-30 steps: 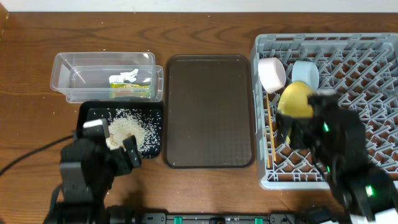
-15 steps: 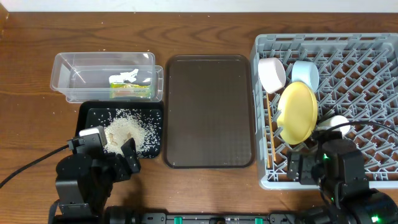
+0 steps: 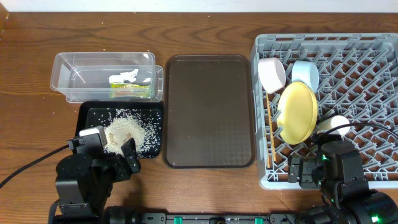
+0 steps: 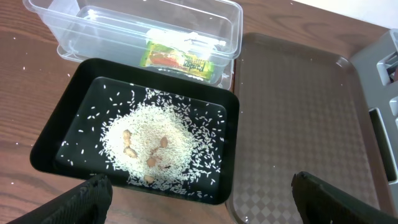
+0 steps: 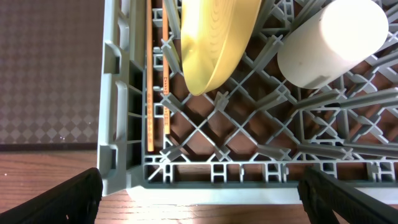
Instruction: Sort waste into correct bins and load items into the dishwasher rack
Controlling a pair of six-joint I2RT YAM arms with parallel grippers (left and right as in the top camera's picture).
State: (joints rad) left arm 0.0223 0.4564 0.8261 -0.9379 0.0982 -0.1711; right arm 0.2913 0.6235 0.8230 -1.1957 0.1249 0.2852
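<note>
The grey dishwasher rack (image 3: 373, 43) holds the yellow plate (image 3: 297, 113) on edge, the white bowl (image 3: 272, 73), the light blue bowl (image 3: 305, 73), the white cup (image 3: 336, 123) and the chopsticks (image 3: 268, 134). The clear tub (image 3: 68, 81) holds the wrapper (image 3: 130, 91) and the paper scrap (image 3: 126, 77). The black tray (image 3: 87, 115) holds rice (image 3: 127, 130). My left gripper (image 4: 202, 202) is open and empty over the black tray's front edge. My right gripper (image 5: 202, 199) is open and empty over the rack's front edge, below the plate (image 5: 214, 37) and cup (image 5: 329, 43).
The brown serving tray (image 3: 208, 112) lies between the bins and the rack. A few brown bits lie in the rice pile (image 4: 149, 146). Stray grains dot the wood around the tub. A black cable runs off to the left of my left arm.
My right gripper has drawn back from the yellow plate to the rack's front edge, leaving the plate standing and the cup in sight. My left arm has shifted back slightly.
</note>
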